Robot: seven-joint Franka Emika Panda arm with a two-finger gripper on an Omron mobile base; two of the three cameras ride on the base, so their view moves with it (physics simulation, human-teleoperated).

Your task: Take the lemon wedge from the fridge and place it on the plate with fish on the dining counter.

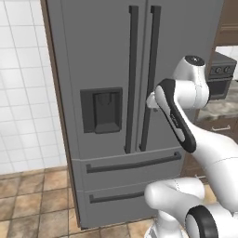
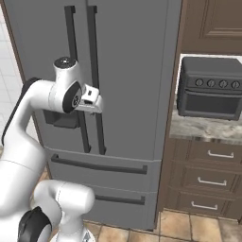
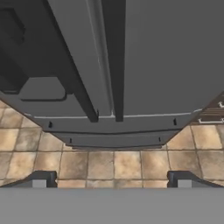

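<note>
A white tiled wall stands at far left beside the fridge, a tall grey French-door unit with both doors closed, so the lemon wedge, presumably inside, cannot be seen. On the left door sits the dark dispenser recess. Next come two dark vertical bar handles either side of the centre seam: the left door handle and the right door handle. The white arm reaches up so that the end effector hovers just in front of these handles, near their middle. In the hand view its two dark fingertips stand wide apart, holding nothing. Further right are brown cabinets and a dark toaster oven on a stone table. The likely risk is closing on the wrong handle or slipping off, since the bars sit so close together; a door swinging open could also strike the arm.
</note>
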